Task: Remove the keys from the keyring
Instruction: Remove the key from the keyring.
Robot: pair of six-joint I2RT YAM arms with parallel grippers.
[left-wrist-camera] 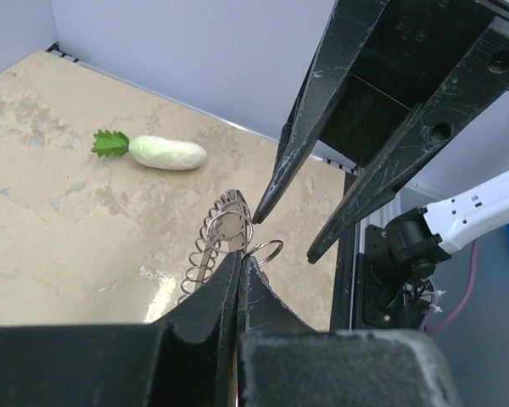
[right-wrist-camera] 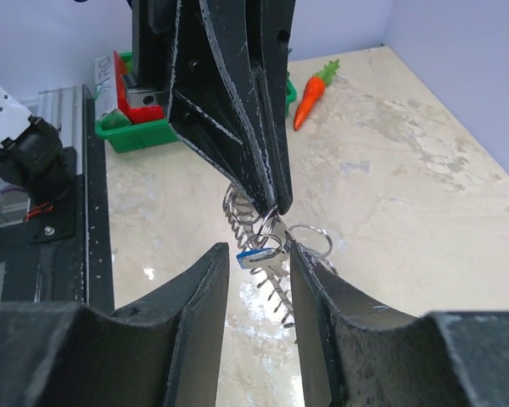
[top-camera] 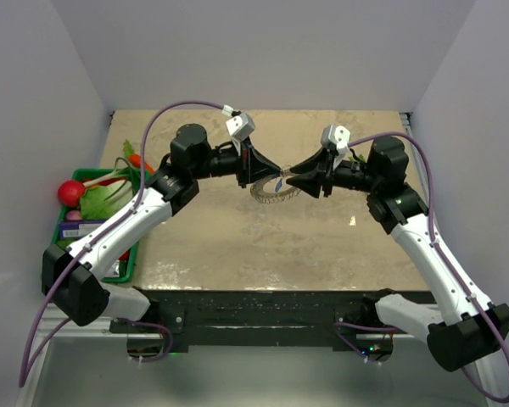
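Closest to the lens on the left wrist view, the left gripper (left-wrist-camera: 237, 264) has its two black fingers pressed flat together, clenched on the top of the wide grey coiled-wire keyring (left-wrist-camera: 202, 254). That loop hangs down from the pinch over the middle of the beige stone-look table (left-wrist-camera: 59, 220).

Over to the right wrist: the right gripper (right-wrist-camera: 259, 248) is parted, one finger standing either side of the small silver key with the bright blue head (right-wrist-camera: 259, 253). The key dangles on the loop just below the left fingertips. The fingers are close on both flanks, but slivers of daylight show, so there's no bite on it yet. A thin little silver split ring (right-wrist-camera: 310, 240) hangs just beside the key. From overhead, the two arms meet tip to tip.

By my read, this is the line-up for the grab, with the left arm anchoring and the right about to take the key. The next move calls for closing squarely on that blue head, then opening the left pinch once the right has closed. It's a tiny target, and it could swing or twist away.

Out of play, well apart from the action, are a white radish with green leaves (left-wrist-camera: 165, 153), an orange toy carrot (right-wrist-camera: 310, 97) and a green plastic tray (right-wrist-camera: 140, 134).
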